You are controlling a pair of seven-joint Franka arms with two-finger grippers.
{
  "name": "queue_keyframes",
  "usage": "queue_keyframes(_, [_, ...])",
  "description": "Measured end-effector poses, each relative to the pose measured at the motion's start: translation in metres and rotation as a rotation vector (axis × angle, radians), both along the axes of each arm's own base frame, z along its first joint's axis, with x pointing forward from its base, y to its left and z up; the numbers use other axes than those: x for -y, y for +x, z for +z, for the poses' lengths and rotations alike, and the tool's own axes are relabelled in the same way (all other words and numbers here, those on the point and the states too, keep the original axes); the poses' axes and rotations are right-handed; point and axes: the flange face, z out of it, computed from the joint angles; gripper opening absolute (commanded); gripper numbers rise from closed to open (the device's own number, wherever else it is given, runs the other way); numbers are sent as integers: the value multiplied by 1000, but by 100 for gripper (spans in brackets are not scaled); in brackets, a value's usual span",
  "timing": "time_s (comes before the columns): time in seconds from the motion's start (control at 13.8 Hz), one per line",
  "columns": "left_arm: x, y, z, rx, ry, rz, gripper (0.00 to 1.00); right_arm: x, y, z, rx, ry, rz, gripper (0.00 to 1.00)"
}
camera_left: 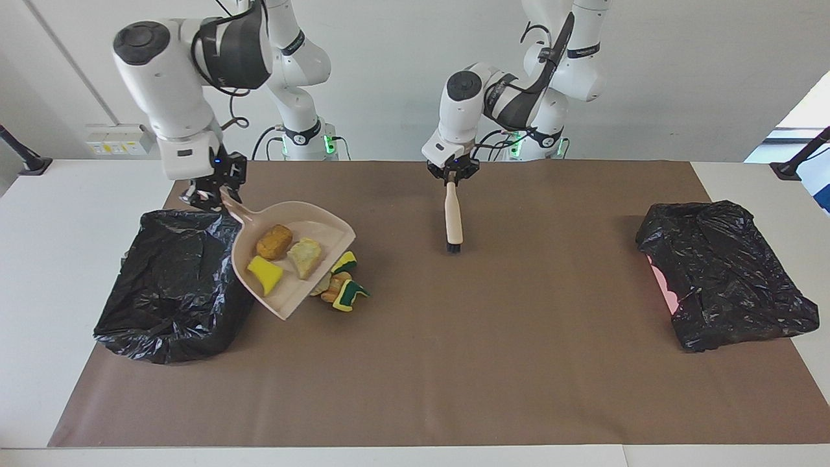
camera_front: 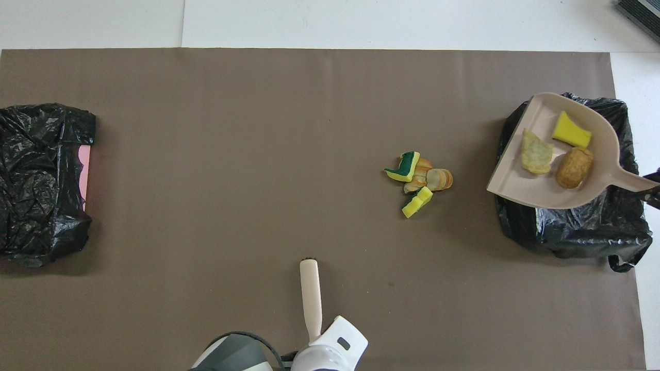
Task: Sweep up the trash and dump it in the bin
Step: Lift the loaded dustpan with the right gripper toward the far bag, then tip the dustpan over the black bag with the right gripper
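1. The right gripper (camera_left: 209, 194) is clamped on the dustpan (camera_left: 295, 259) handle, holding the pan over the bin (camera_left: 175, 285) at the right arm's end of the table; three pieces of trash (camera_left: 282, 253) ride in it, not yet dumped.
2. A loose pile (camera_left: 340, 285) lies on the mat (camera_left: 454, 357) beside that bin, left to sweep.
3. The left gripper (camera_left: 452, 175) is clamped on the brush (camera_left: 454, 217), lifted over the mat's edge nearest the arms.
4. The overhead view shows the whole pile (camera_front: 420, 180); the facing view alone shows both grips.

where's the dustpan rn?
The dustpan is held up by the right pincer over the black bin at the right arm's end of the table, three trash chunks in it.
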Motion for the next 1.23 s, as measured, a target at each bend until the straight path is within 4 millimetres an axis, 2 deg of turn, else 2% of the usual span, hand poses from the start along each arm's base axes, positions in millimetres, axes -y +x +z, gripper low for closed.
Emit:
queue_keyframes(0.14, [12,-34,-5,7,10,-8,0,30,-6,3,-24,-98,53,0])
queue_keyframes(0.29, [16,-55,-14,15,10,-28,0,48,-8,5,-53,-192,139,0])
queue_keyframes(0.43, [13,-62,-29,13,22,-35,0,55,-6,4,-109,-281,251,0])
queue_keyframes(0.58, [14,-59,-35,14,24,-31,0,54,0,0,-145,-361,361,0])
queue_keyframes(0.65, [14,-58,-35,15,23,-29,6,53,4,-4,-152,-386,420,0])
queue_keyframes(0.72, [13,-56,-35,16,23,-26,35,52,7,-7,-171,-411,474,0])
queue_keyframes(0.8, [13,-54,-35,16,22,-23,54,49,9,-9,-200,-440,525,0])
queue_keyframes(0.87, [12,-51,-34,16,20,-20,90,44,11,-9,-228,-463,579,0])
queue_keyframes(1.09, [10,-40,-32,14,17,-17,87,34,16,-5,-294,-519,704,0])
queue_keyframes(1.23, [8,-15,-17,0,19,-38,96,27,18,2,-313,-553,749,0])
